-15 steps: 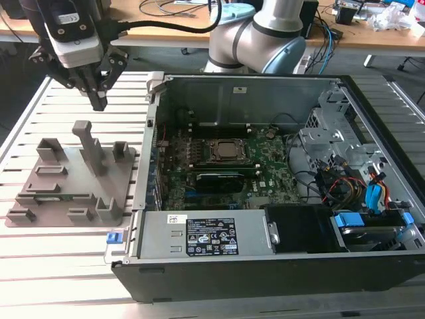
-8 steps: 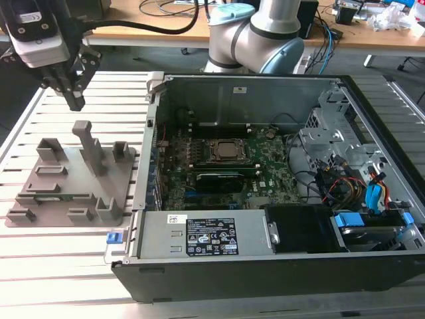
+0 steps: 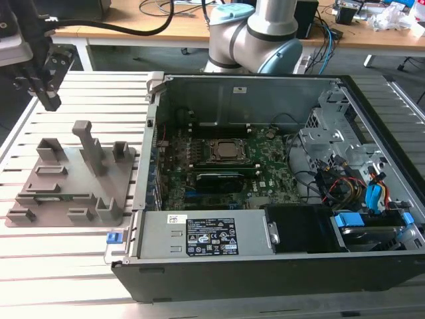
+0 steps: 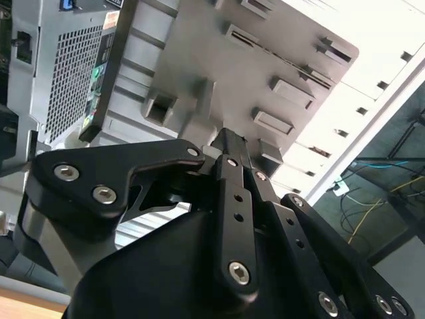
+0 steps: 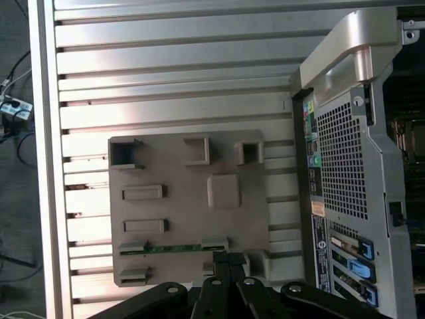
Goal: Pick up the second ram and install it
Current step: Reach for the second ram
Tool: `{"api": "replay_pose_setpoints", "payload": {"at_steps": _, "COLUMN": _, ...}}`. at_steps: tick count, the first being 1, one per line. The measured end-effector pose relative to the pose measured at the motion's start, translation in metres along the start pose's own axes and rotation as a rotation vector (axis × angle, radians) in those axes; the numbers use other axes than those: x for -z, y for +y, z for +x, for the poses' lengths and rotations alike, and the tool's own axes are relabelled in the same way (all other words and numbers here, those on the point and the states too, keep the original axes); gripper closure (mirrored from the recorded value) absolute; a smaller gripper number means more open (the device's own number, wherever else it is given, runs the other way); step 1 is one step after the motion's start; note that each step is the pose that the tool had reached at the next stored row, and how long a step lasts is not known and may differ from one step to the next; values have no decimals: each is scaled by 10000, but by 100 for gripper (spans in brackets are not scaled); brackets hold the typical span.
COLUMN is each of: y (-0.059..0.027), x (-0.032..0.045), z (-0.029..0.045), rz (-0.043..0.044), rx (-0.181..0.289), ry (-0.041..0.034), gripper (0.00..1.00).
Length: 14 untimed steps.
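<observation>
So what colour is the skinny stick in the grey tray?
Green. The second ram shows best in the first wrist view, lying in the fixture tray.

No legible txt; black label (image 3: 211, 240) in PC case (image 3: 265, 279) unreadable

Sunk in the grey tray (image 5: 186, 206), the second ram (image 5: 172, 248) shows just its thin green edge.
</observation>
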State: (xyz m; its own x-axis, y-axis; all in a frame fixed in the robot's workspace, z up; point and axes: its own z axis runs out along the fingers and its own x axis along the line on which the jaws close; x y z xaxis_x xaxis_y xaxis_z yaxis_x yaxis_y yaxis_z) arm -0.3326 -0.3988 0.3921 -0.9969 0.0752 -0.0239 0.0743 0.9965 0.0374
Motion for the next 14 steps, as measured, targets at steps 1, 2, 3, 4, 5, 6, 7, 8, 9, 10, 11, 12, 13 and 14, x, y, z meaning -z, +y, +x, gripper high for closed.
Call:
{"api": "replay_pose_setpoints", "payload": {"at_steps": 1, "y": -2, "x": 1, "z": 26, "rz": 0, "rx": 1, "ry": 1, "gripper": 89}}
{"api": "replay_pose_setpoints", "payload": {"at_steps": 2, "y": -4, "x": 1, "z": 54, "rz": 0, "rx": 1, "ry": 0, "gripper": 89}}
{"api": "replay_pose_setpoints", "payload": {"at_steps": 3, "y": -7, "x": 2, "z": 88, "rz": 1, "rx": 1, "ry": 1, "gripper": 89}}
{"api": "replay_pose_setpoints", "payload": {"at_steps": 4, "y": -9, "x": 2, "z": 113, "rz": 0, "rx": 1, "ry": 0, "gripper": 89}}
{"api": "replay_pose_setpoints", "payload": {"at_steps": 5, "y": -12, "x": 2, "z": 145, "rz": 0, "rx": 2, "ry": 0, "gripper": 89}}
{"api": "replay_pose_setpoints", "payload": {"at_steps": 6, "y": -13, "x": 3, "z": 171, "rz": 0, "rx": 1, "ry": 0, "gripper": 89}}
{"api": "replay_pose_setpoints", "payload": {"at_steps": 7, "y": -16, "x": 3, "z": 209, "rz": 0, "rx": 0, "ry": 0, "gripper": 89}}
{"api": "replay_pose_setpoints", "payload": {"at_steps": 8, "y": -21, "x": 4, "z": 280, "rz": 0, "rx": 0, "ry": 0, "gripper": 89}}
{"api": "replay_pose_setpoints", "payload": {"at_steps": 9, "y": -24, "x": 5, "z": 318, "rz": 1, "rx": 1, "ry": 0, "gripper": 89}}
{"api": "replay_pose_setpoints", "payload": {"at_steps": 10, "y": -29, "x": 6, "z": 381, "rz": 0, "rx": 1, "ry": 0, "gripper": 89}}
{"api": "replay_pose_setpoints", "payload": {"at_steps": 11, "y": -32, "x": 7, "z": 416, "rz": 0, "rx": 2, "ry": 0, "gripper": 89}}
{"api": "replay_pose_setpoints", "payload": {"at_steps": 12, "y": -33, "x": 7, "z": 441, "rz": 0, "rx": 1, "ry": 0, "gripper": 89}}
{"api": "replay_pose_setpoints", "payload": {"at_steps": 13, "y": -34, "x": 7, "z": 455, "rz": 0, "rx": 1, "ry": 0, "gripper": 89}}
{"api": "replay_pose_setpoints", "payload": {"at_steps": 14, "y": -35, "x": 7, "z": 455, "rz": 0, "rx": 2, "ry": 0, "gripper": 89}}
